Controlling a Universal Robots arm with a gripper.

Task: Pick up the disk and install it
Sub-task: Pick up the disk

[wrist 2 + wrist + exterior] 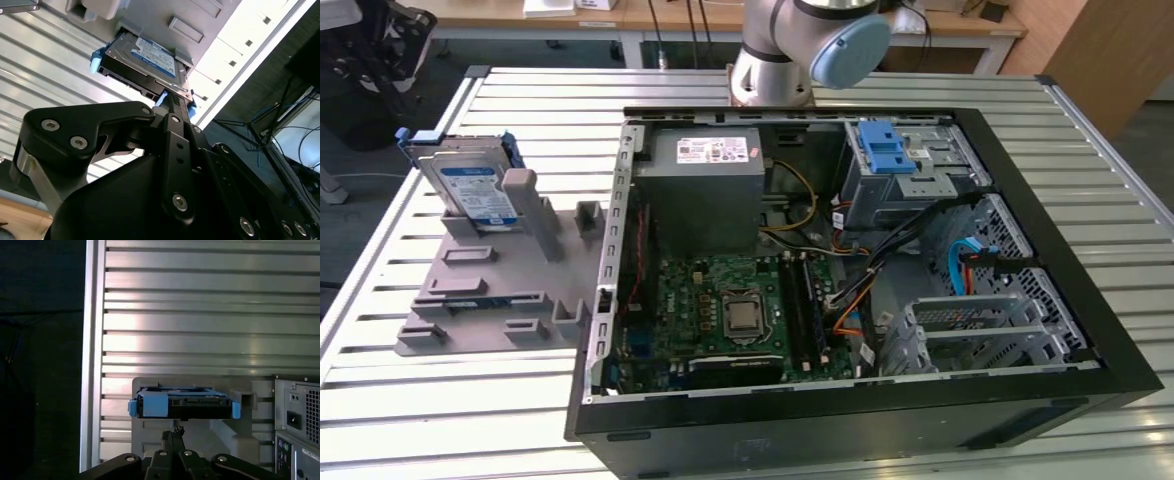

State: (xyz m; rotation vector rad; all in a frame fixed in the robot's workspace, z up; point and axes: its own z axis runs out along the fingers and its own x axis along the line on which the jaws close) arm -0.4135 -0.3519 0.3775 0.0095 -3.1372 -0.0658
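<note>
The disk (474, 190), silver with a white-and-blue label and a blue carrier frame, stands on edge in a grey slotted holder (480, 290) at the exterior view's left, beside the open computer case (1067, 330). In both wrist views my gripper (173, 431) (175, 100) points at the disk (182, 404) (150, 57) from close by. Its fingertips (173, 433) are pressed together with nothing between them. Whether they touch the disk's edge I cannot tell.
The case lies open on a slatted metal table (454, 420). Inside are a grey power supply (707, 185), a motherboard (734, 310), loose cables and a metal drive cage with a blue latch (887, 155). The arm's base (781, 60) stands behind the case.
</note>
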